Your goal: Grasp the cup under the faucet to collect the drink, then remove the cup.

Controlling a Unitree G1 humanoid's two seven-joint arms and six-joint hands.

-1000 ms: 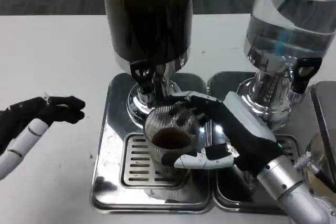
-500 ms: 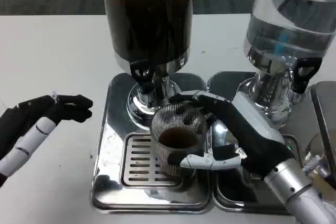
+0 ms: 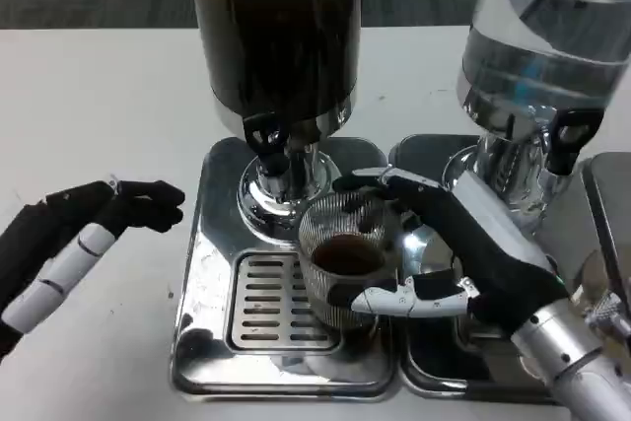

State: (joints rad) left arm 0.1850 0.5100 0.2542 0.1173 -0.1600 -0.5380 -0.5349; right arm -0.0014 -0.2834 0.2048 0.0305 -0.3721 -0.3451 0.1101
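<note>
Below the dark dispenser's faucet [image 3: 268, 138], the right hand [image 3: 449, 244] wraps the ribbed cup [image 3: 347, 263] of brown drink over the drip tray [image 3: 258, 308]; left of the tray, the left hand [image 3: 99, 219] hovers loosely spread above the worktop [image 3: 99, 105].

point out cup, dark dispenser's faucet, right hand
cup [image 3: 345, 255], head view, dark drink inside its rim
faucet [image 3: 267, 135], head view, black tap handle
right hand [image 3: 463, 244], head view, back of hand beside the cup
</note>
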